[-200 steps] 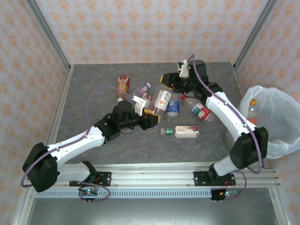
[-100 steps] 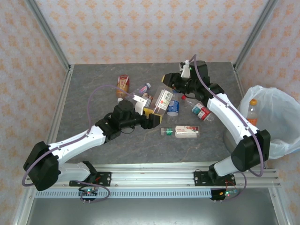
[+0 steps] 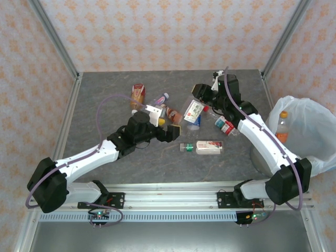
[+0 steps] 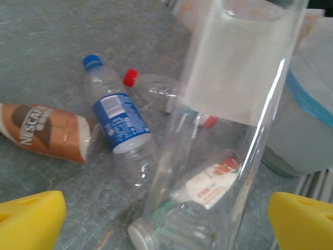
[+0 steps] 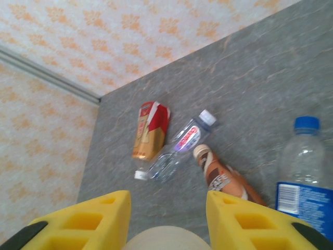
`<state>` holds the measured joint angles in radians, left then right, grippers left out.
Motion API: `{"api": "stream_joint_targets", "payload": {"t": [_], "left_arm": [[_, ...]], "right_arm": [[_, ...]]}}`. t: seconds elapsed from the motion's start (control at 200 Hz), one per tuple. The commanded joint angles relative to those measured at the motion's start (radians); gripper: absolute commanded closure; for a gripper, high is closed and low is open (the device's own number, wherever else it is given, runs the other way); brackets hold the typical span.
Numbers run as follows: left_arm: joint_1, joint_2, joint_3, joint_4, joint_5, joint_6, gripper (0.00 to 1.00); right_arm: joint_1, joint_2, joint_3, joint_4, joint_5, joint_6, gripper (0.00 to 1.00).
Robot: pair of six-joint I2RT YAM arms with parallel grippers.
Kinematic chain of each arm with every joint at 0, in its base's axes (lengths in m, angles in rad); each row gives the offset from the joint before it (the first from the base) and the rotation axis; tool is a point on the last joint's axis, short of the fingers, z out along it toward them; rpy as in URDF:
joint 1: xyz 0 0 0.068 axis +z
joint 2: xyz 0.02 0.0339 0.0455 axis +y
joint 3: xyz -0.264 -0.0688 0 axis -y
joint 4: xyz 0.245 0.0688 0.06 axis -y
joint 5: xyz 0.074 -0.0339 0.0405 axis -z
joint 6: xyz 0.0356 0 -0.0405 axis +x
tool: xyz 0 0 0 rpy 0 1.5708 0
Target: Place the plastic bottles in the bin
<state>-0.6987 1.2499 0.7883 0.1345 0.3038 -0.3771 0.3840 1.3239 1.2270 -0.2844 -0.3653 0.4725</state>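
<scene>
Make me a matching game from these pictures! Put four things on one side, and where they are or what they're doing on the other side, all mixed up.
Things:
1. orange-capped bottle
2. big clear bottle
3. brown Nescafe bottle
4. left gripper

Places or states:
A. lying on the table
B. open, holding nothing
C. inside the bin
D. held by the right gripper

Pairs: 1-C, 2-D, 3-A, 4-B
</scene>
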Motion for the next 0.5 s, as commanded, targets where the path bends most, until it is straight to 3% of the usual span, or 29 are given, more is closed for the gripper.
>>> {"api": "stream_joint_targets", "payload": {"t": [0.0, 0.495], "left_arm": [[0.013, -0.031, -0.012, -0.023, -0.104, -0.032, 0.0], [0.03, -0.099, -0.112, -0.067, -0.568, -0.203, 0.0]], "right_arm": [[0.002, -0.053, -0.015, 0.005, 0.12, -0.041, 1.0], [0.002, -0.223, -0.015, -0.047, 0.314, -0.175, 1.0]]}}
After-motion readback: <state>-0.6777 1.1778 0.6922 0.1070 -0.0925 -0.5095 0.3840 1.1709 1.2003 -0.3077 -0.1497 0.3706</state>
